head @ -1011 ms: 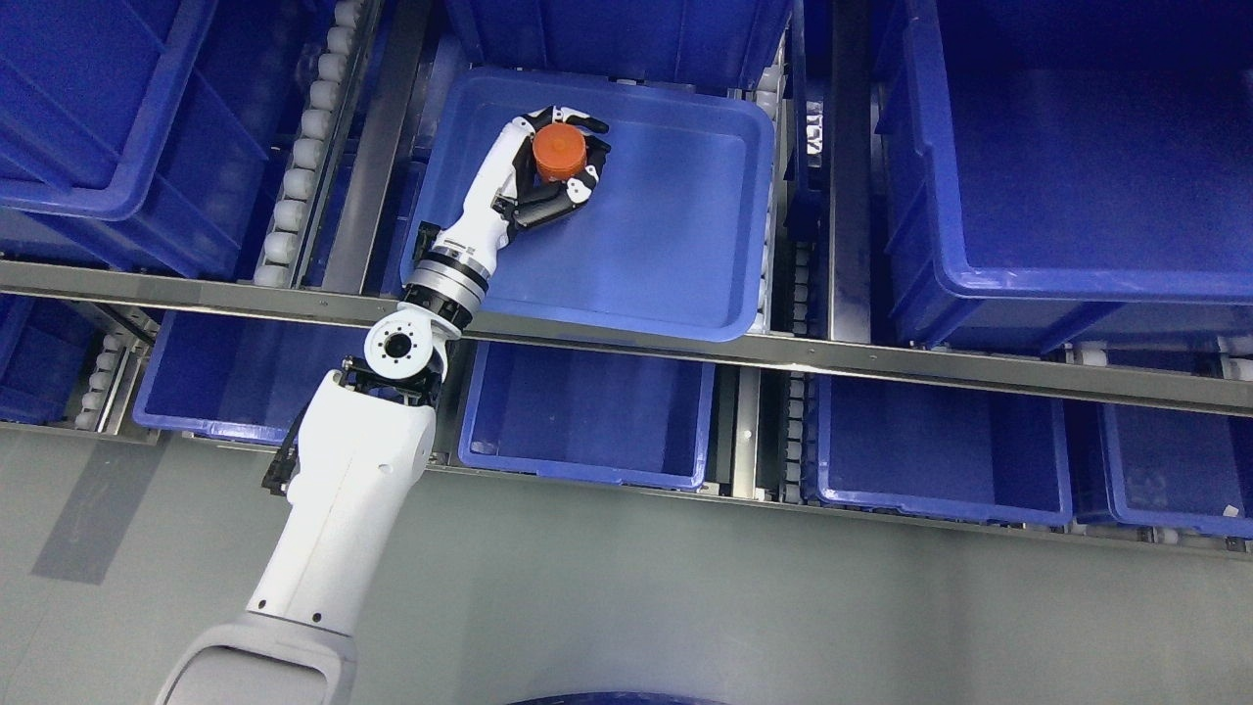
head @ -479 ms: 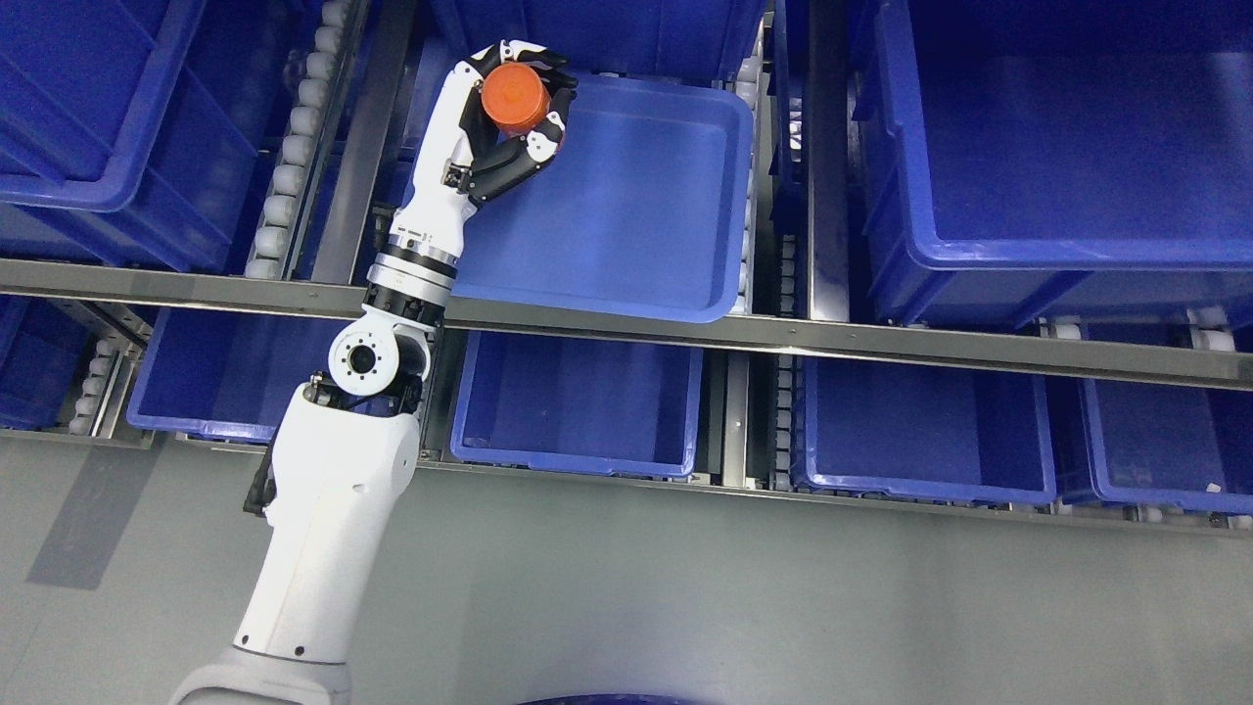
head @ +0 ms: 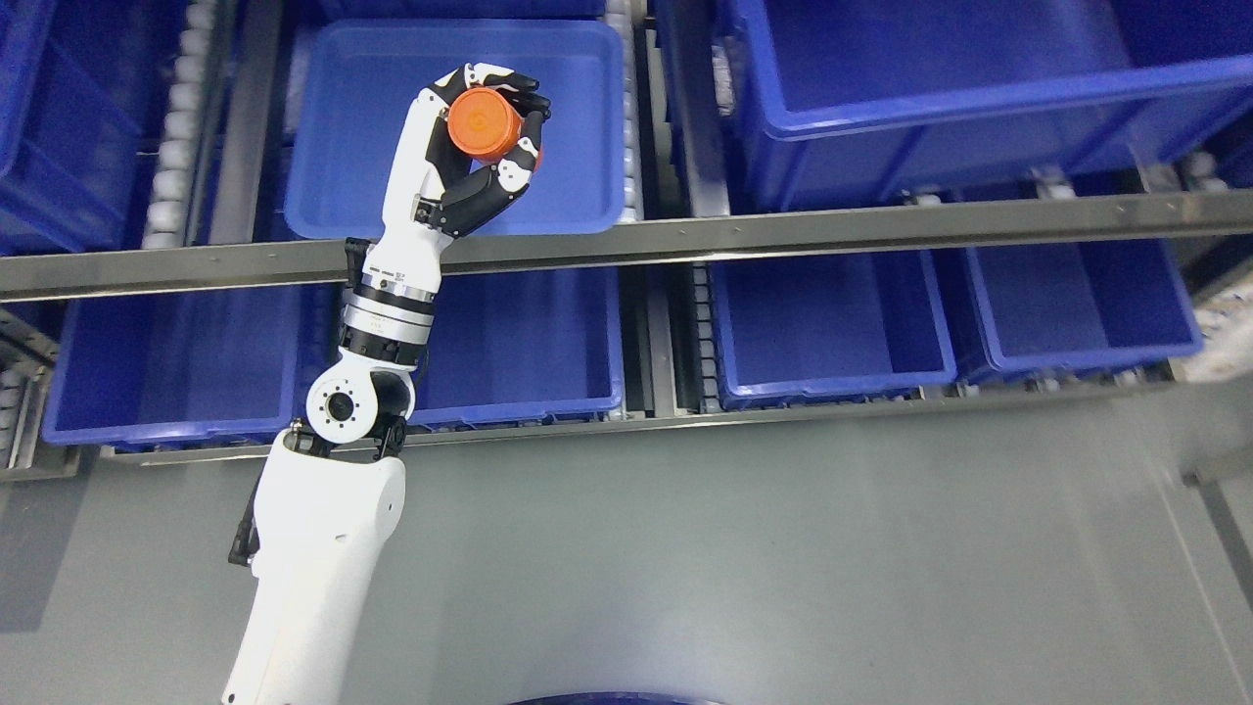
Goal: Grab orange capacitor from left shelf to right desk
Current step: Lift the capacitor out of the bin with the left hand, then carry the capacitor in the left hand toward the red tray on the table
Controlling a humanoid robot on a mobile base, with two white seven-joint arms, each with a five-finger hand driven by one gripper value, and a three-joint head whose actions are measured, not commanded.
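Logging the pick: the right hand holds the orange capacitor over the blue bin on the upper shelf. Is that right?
Not quite. The head view shows the left hand, whose arm enters from the lower left, holding the orange capacitor over the blue bin on the upper shelf.

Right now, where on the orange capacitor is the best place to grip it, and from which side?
Grip the orange capacitor around its curved side wall, coming from its left, as the left hand does now. It is a short round cylinder with its flat end facing the camera, so fingers wrap the rim evenly.
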